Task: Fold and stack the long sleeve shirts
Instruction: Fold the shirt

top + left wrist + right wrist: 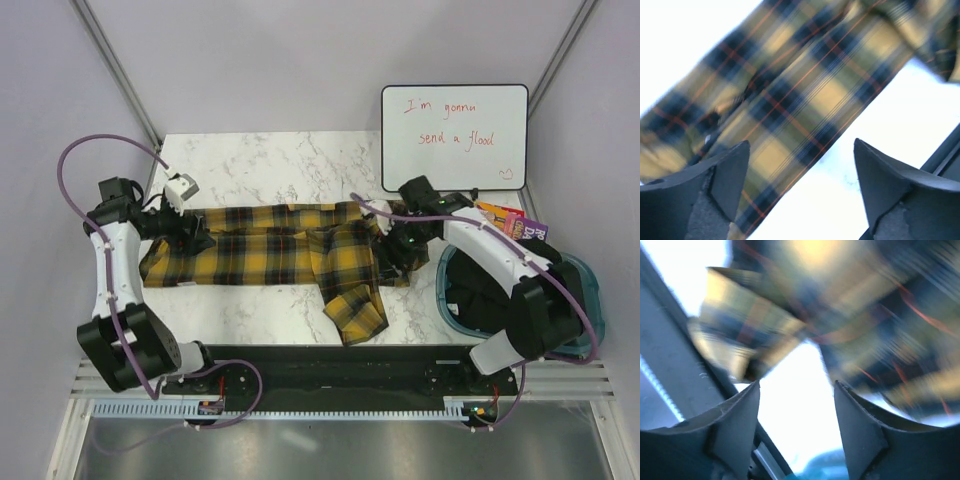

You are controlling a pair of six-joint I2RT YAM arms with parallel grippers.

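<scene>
One yellow-and-black plaid long sleeve shirt (270, 250) lies stretched left to right across the marble table (270, 165), with a sleeve (355, 305) hanging toward the near edge. My left gripper (197, 240) is open over the shirt's left end; in the left wrist view the plaid cloth (790, 95) lies ahead of and under the left finger, and nothing is between the fingers. My right gripper (392, 255) is open at the shirt's right end; in the right wrist view the blurred plaid (850, 305) is just beyond the fingertips, with bare table between them.
A whiteboard (454, 137) with red writing leans at the back right. A teal basket (575, 300) with dark cloth inside stands at the right edge, under my right arm. Colourful packets (515, 222) lie beside it. A black rail (330, 370) runs along the near edge.
</scene>
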